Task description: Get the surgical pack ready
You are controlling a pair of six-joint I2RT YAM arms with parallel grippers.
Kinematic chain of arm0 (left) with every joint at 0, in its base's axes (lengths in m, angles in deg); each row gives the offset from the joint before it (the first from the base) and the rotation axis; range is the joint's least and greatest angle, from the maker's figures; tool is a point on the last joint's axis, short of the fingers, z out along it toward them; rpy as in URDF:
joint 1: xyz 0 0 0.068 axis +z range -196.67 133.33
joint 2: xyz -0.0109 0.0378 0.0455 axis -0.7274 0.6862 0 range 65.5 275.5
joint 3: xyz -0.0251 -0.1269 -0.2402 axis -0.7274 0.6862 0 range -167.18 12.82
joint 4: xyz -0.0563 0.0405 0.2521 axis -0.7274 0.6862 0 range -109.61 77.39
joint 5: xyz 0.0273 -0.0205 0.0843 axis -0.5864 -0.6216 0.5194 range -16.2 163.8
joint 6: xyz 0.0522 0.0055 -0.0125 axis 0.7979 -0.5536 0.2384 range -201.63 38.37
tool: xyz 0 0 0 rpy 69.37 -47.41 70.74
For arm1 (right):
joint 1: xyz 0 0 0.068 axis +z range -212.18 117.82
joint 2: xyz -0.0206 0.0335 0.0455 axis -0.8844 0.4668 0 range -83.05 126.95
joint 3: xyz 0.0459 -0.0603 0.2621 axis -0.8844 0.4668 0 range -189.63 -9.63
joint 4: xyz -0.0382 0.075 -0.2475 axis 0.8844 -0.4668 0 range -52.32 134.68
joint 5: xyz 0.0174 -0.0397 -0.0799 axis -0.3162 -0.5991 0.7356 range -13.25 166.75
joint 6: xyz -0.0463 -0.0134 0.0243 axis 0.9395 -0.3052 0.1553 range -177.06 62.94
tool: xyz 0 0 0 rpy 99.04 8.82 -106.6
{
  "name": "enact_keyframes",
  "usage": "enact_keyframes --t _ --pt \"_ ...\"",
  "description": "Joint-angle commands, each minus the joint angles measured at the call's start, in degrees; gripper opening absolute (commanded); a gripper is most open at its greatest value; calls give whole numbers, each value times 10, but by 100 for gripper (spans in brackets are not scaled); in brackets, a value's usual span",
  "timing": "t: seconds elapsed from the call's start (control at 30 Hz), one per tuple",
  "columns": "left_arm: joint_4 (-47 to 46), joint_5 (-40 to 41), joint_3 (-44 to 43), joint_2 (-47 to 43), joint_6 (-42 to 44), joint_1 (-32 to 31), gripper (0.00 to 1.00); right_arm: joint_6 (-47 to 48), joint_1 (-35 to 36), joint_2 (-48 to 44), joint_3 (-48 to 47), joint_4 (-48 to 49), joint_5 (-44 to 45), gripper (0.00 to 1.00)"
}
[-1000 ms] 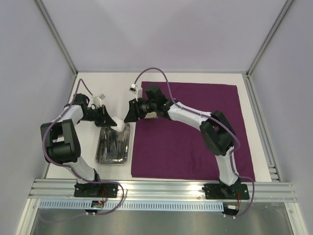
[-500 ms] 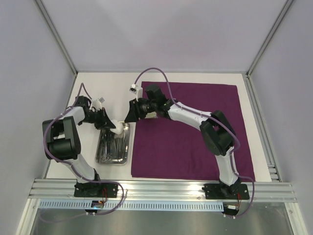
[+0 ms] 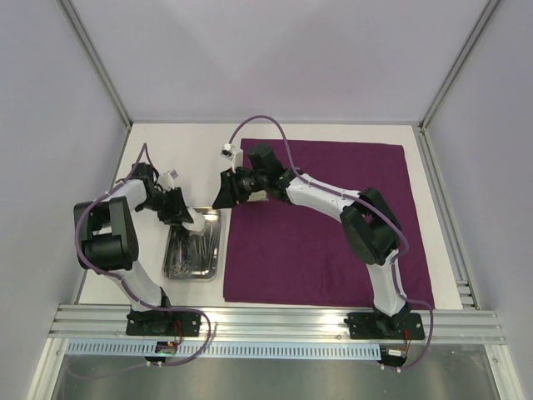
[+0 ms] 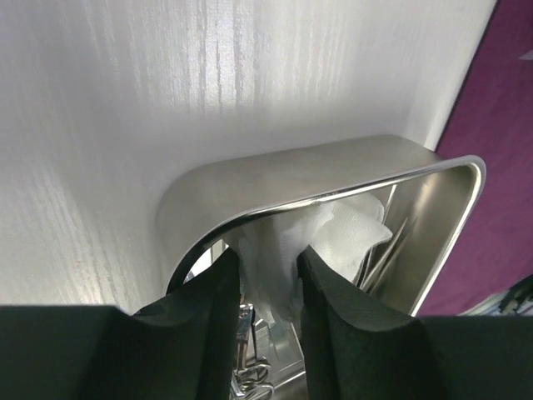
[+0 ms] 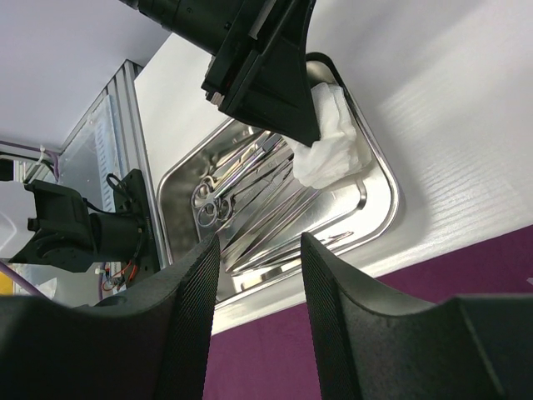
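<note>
The steel tray sits on the white tabletop. The deep-purple sheet lies flat just beside the tray's right edge. Inside the tray lie the metal instruments (scissor rings show among them), with a white gauze pad bunched at the tray's far end. The left gripper reaches down over that far end. Its fingers stand a narrow gap apart with the gauze between them, and I cannot tell whether they pinch it or merely flank it. The right gripper hovers near the tray's far right corner, its fingers well parted and holding nothing.
</note>
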Motion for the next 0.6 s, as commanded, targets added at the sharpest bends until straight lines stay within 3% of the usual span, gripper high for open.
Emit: enact_keyframes --t 0.0,0.37,0.57 --pt "14 43 -22 -15 10 -7 41 10 0 -35 2 11 -7 46" --pt "49 80 -44 -54 27 -24 52 6 0 -34 -2 13 -10 45" --pt "68 100 -62 -81 27 -37 53 4 0 -41 1 12 -11 46"
